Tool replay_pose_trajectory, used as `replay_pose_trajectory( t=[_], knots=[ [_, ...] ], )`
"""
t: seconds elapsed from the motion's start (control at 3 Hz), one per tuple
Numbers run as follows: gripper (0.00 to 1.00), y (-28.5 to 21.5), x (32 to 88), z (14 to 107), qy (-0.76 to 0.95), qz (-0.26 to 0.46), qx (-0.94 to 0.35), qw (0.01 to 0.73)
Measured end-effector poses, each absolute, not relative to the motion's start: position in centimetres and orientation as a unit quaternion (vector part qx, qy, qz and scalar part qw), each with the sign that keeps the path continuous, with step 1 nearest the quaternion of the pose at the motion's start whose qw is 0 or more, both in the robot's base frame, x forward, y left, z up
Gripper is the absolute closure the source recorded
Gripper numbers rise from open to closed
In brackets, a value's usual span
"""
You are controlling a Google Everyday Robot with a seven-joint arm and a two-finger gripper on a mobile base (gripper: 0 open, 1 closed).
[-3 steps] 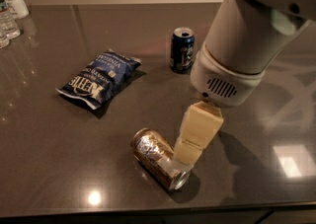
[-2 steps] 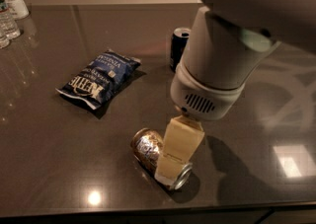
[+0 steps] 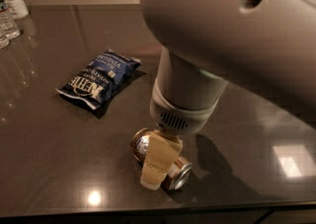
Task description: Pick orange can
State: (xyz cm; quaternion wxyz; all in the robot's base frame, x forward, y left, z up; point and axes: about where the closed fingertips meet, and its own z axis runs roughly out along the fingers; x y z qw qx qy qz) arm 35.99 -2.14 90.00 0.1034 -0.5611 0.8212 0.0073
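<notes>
The orange can (image 3: 141,144) lies on its side near the front edge of the dark table (image 3: 59,159). It is coppery with shiny silver patches, and its silver end (image 3: 179,173) points to the front right. My gripper (image 3: 157,165) hangs from the big white arm (image 3: 197,65) and is down at the can, its cream part lying across the can's middle. The rest of the gripper is hidden by the wrist and the can.
A dark blue chip bag (image 3: 98,77) lies to the back left of the can. Clear water bottles (image 3: 10,13) stand at the far left edge. The arm covers the back right of the table. The table's front edge runs just below the can.
The arm has swung left and closer, and now fills the upper right of the view. It hides the dark blue can that stood at the back. The gripper has moved from the can's right end onto its middle.
</notes>
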Motion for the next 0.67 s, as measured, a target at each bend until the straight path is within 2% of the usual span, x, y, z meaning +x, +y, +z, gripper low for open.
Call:
replay_pose_trajectory(
  t=[0.67],
  knots=[
    [0.00, -2.1, 36.5, 87.4, 0.832, 0.005, -0.547, 0.089]
  ],
)
